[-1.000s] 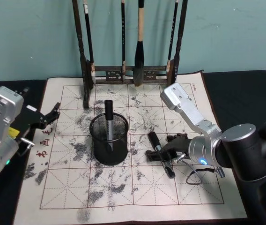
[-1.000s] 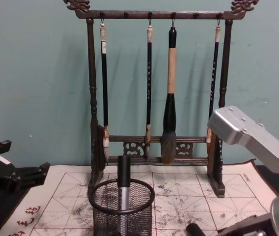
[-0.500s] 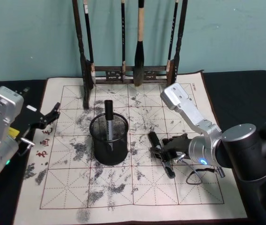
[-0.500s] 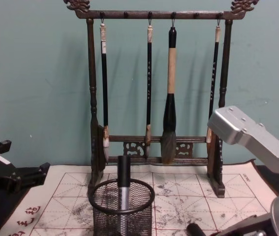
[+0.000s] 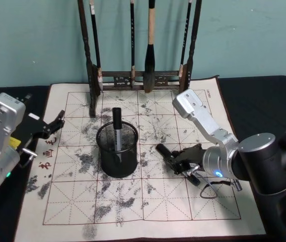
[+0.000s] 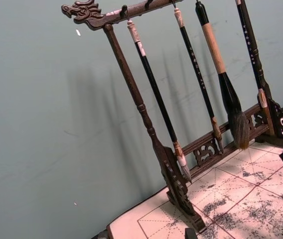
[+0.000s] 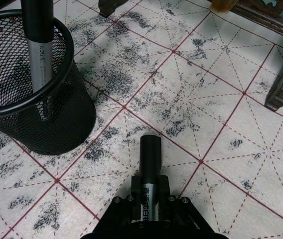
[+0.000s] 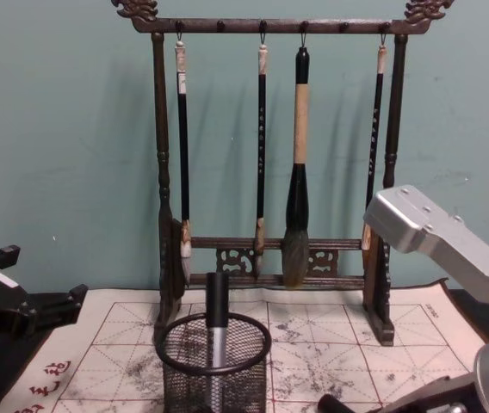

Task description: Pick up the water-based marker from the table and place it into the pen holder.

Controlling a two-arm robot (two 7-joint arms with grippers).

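A black water-based marker is gripped in my right gripper, which is shut on its barrel low over the mat, right of the pen holder. In the right wrist view the marker's black cap sticks out ahead of the right gripper. The pen holder, a round black mesh cup, stands mid-mat with another grey-and-black marker upright inside it. The pen holder's rim sits a short gap from the held cap. My left gripper is parked open at the mat's left edge.
A tall dark wooden brush rack with hanging brushes stands at the back of the ink-stained gridded mat. Its base lies just beyond the held marker. The black table surrounds the mat. The pen holder shows low in the chest view.
My right gripper has closed on the marker and turned it a little: its capped end pointed toward the back, and now it points back and more to the left. The left arm has not moved.
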